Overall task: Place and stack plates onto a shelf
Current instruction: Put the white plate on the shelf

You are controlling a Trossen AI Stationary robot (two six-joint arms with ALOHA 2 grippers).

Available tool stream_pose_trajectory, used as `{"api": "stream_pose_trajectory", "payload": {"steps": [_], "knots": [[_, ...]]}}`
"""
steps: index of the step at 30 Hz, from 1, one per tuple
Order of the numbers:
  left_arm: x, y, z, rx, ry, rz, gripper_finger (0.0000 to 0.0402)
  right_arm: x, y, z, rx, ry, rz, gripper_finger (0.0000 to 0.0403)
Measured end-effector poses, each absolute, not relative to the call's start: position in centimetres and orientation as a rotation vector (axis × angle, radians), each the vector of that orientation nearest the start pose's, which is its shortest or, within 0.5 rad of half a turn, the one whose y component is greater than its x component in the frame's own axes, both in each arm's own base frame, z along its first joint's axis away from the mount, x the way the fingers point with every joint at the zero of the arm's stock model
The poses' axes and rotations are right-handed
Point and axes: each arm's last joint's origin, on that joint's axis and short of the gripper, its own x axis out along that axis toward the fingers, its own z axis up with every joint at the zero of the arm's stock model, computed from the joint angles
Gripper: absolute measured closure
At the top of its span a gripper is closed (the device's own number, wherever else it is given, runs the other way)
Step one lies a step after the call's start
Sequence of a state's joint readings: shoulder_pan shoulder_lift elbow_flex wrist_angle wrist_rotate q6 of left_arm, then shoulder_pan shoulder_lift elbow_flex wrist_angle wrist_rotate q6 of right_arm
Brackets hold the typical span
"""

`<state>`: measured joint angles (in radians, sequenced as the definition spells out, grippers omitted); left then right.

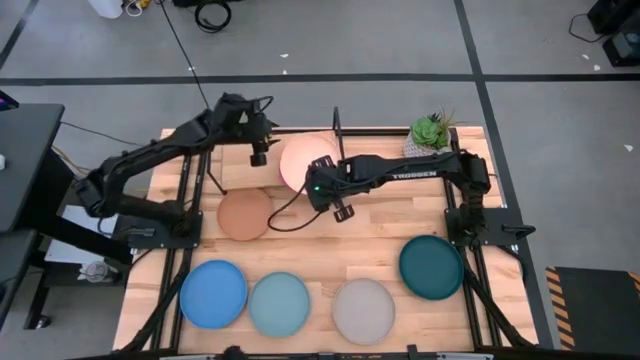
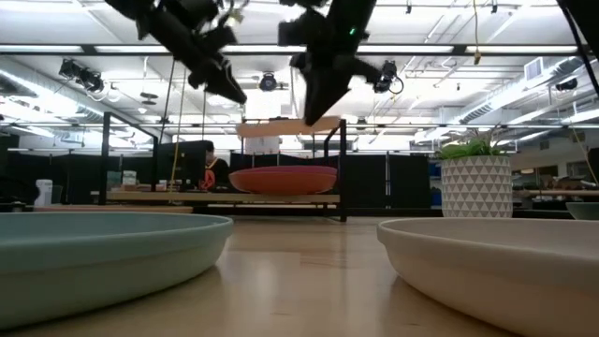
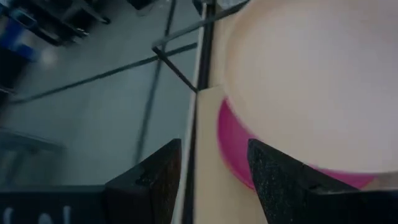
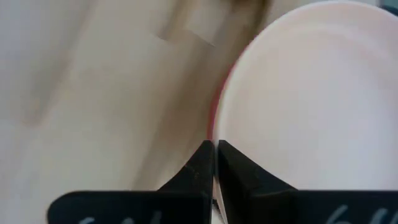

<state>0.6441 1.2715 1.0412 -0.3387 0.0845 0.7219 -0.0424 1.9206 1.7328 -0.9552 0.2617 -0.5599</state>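
Plates in mid-stacking on a slatted table (image 1: pixel 330 240). At the far side, the shelf (image 1: pixel 215 160), its black rods upright. Reaching in from the right, the right arm; from the left, the left arm.

On the shelf board, a magenta plate (image 3: pixel 233 152). Directly above it, lifted clear and roughly level, a cream plate (image 2: pixel 288 126). Just near of the shelf, on the table, a tan plate (image 1: pixel 245 213). Along the near edge, blue plate (image 1: pixel 213 293), pale blue plate (image 1: pixel 280 304) and grey plate (image 1: pixel 363 310); to their right, a dark teal plate (image 1: pixel 431 266).

Right gripper (image 4: pixel 214 148) pinched nearly closed on the cream plate's near-right rim, by the look of the low and wrist views. Left gripper (image 3: pixel 214 152) part open and empty, hovering at the plate's left edge above the shelf's border.

Judged the step in hand: lifting the cream plate up above the magenta one, with the plates looking close to centred.

Far right, a small potted plant (image 1: pixel 432 132).
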Motion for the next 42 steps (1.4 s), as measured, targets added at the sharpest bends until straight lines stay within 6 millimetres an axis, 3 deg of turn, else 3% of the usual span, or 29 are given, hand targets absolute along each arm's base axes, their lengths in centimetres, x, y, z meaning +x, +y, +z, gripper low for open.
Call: {"api": "stream_pose_trajectory", "payload": {"steps": [10,17,31,42], "knots": [[25.0,9.5,31.3,0.776,0.776,0.313,0.021,35.4,-1.8,34.5,-0.44,1.02,0.126,0.0381],[25.8,6.0,32.2,0.888,0.722,0.322,0.021,33.2,-1.1,37.3,-0.376,0.898,0.218,0.0381],[26.7,0.0,33.2,1.099,0.593,0.254,0.0216,32.5,-0.3,38.4,-0.346,0.808,0.355,0.0381],[26.5,-1.9,32.7,1.175,0.608,0.186,0.0334,32.4,-0.2,39.1,-0.338,0.742,0.383,0.0377]]}}
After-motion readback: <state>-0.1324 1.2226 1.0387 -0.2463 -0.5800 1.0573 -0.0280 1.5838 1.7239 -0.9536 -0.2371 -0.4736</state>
